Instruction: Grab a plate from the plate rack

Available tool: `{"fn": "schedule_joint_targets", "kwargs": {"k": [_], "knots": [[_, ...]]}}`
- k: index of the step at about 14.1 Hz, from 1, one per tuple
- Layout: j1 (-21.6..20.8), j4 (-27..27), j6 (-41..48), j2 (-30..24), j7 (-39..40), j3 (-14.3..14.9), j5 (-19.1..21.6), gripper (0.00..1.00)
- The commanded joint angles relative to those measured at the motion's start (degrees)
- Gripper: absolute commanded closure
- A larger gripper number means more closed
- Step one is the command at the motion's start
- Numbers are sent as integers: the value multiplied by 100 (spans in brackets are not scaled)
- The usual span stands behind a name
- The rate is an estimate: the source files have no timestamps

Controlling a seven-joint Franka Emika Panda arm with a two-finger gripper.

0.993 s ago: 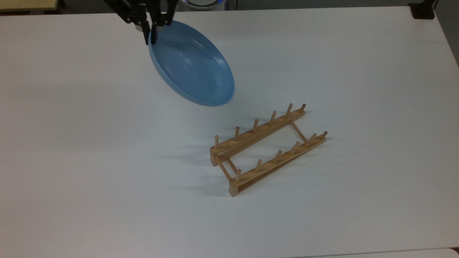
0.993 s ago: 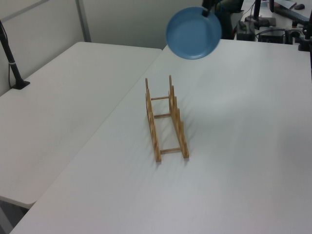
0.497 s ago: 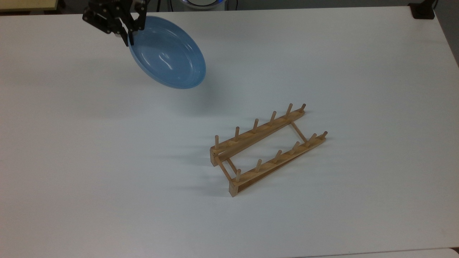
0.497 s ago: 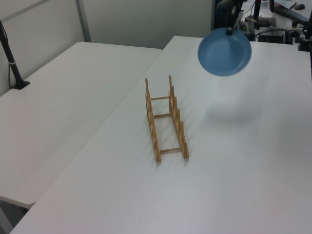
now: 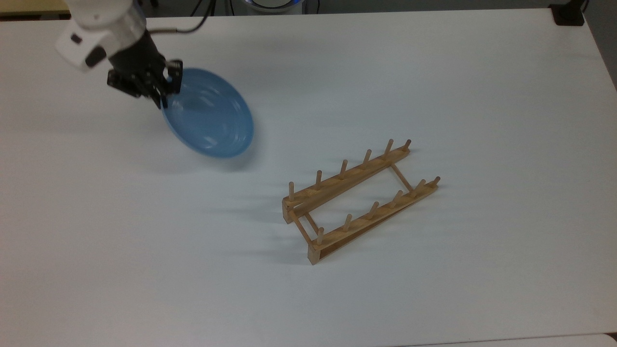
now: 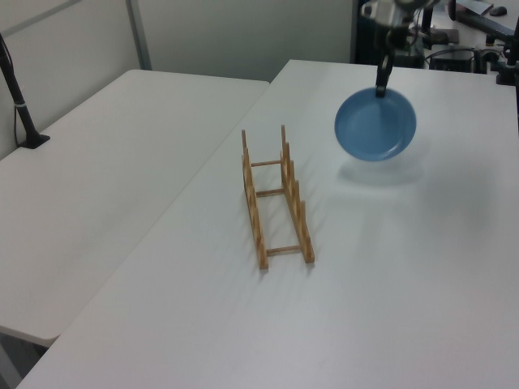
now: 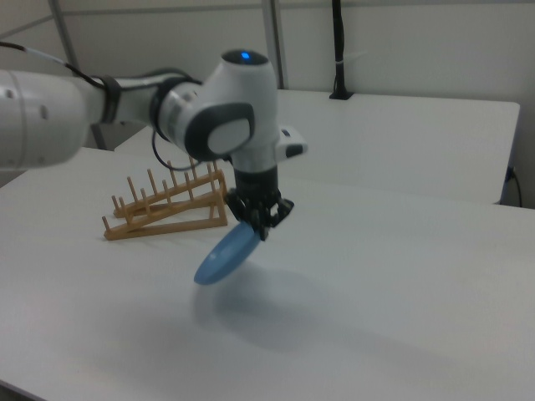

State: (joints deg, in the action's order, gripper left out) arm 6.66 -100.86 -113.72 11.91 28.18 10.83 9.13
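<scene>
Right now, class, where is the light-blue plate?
The plate hangs tilted above the table, gripped at its rim by the end effector, in the top view's upper left, apart from the plate rack.

White table (image 5: pixel 434 72); second white table (image 6: pixel 97 203) alongside; grey partition wall (image 6: pixel 235 32); black pole (image 7: pixel 338 50).

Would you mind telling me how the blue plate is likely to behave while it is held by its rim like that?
The plate looks glossy, so it may slip in the fingers. The gripper clamps only one edge and the plate hangs tilted, so it could swing or pivot. It appears rigid, probably breakable if dropped on the table.
</scene>
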Motion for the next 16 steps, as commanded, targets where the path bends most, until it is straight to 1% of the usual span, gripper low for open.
{"fn": "schedule_joint_targets", "kwargs": {"k": [1, 3, 7, 9, 10, 11, 12, 13, 14, 15, 16], "knots": [[20, 5, -377, 425, 118, 42, 54, 100], [37, -4, -659, 645, 74, 42, 54, 100], [108, -4, -923, 1040, 135, 51, 19, 97], [108, -4, -950, 1164, 144, 42, -156, 89], [108, -4, -941, 1191, 144, 51, -253, 83], [108, -13, -941, 1217, 144, 42, -297, 74], [108, -13, -941, 1226, 144, 51, -307, 68], [108, -13, -941, 1278, 144, 51, -307, 66], [108, -4, -941, 1296, 144, 51, -307, 61], [108, -4, -941, 1305, 135, 51, -307, 46], [108, -4, -933, 1305, 135, 51, -315, 37]]}}
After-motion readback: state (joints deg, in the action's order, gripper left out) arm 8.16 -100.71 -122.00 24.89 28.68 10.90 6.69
